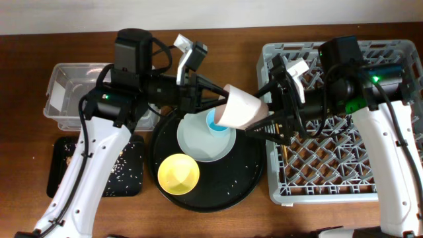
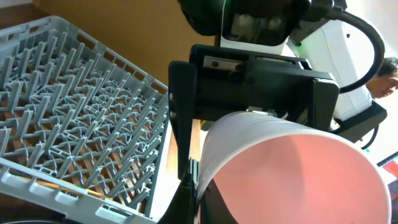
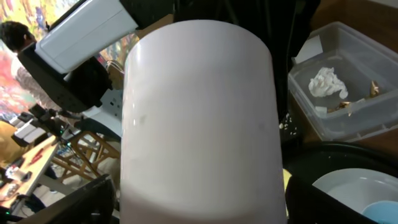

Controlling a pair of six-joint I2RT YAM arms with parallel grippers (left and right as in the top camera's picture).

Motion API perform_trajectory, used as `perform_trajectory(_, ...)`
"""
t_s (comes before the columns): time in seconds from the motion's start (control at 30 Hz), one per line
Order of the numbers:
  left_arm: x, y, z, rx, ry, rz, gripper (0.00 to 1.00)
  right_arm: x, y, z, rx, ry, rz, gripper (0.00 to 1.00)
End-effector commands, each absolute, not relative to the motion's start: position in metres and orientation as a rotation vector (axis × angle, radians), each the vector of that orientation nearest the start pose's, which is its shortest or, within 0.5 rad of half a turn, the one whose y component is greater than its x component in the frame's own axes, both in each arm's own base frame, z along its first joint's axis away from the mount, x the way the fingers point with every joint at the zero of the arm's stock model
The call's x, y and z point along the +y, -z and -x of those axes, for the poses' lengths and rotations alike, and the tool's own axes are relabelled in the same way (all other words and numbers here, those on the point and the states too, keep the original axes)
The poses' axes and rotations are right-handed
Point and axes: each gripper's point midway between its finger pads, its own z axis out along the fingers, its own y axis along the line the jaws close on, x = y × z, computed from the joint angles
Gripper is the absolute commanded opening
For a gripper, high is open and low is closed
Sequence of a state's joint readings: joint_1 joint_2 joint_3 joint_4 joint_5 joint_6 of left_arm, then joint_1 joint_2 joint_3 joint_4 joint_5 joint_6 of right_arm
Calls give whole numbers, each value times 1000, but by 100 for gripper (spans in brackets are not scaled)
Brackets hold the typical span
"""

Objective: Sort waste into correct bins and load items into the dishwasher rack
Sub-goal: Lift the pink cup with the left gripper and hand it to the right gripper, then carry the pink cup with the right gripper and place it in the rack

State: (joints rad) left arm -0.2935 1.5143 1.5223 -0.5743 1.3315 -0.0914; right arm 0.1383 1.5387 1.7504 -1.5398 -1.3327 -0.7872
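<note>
One pink cup (image 1: 239, 109) hung tilted above the round black tray (image 1: 225, 188), beside the dishwasher rack (image 1: 330, 162); left gripper (image 1: 220, 102) jaws pinched its rim; right gripper (image 1: 269, 122) jaws straddled its base, whether gripping could not be told.

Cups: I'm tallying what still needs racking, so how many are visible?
2. The pink cup is held above the round tray; the blue cup sits on the plate, partly covered by the pink one. Others may be hidden.
</note>
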Motion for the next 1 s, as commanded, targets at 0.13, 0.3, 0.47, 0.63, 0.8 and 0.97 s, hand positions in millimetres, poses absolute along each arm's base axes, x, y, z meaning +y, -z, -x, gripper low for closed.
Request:
perform_trajectory(0.13,-260,-387,-280,1733,1619,-1007,0,205,-383,-245,1705,-1448,1145,58)
perform_trajectory(0.3,-258,-379,-275,1806,1660,-967,1,206,-386,-253,1652,-1399,1173,53)
perform_trajectory(0.47,-252,-347,-281,2030,1559,-842,2,207,-389,-259,1616,-1367,1186,53)
perform_trajectory(0.63,-252,-346,-281,2038,1563,-838,2,207,-390,-261,1604,-1357,1192,53)
perform_trajectory(0.8,-226,-332,-314,2110,1371,-707,24,201,-371,-287,1853,-1256,1063,52)
perform_trajectory(0.97,-171,-279,-354,2396,893,-393,36,89,-308,-380,2434,-521,199,48)
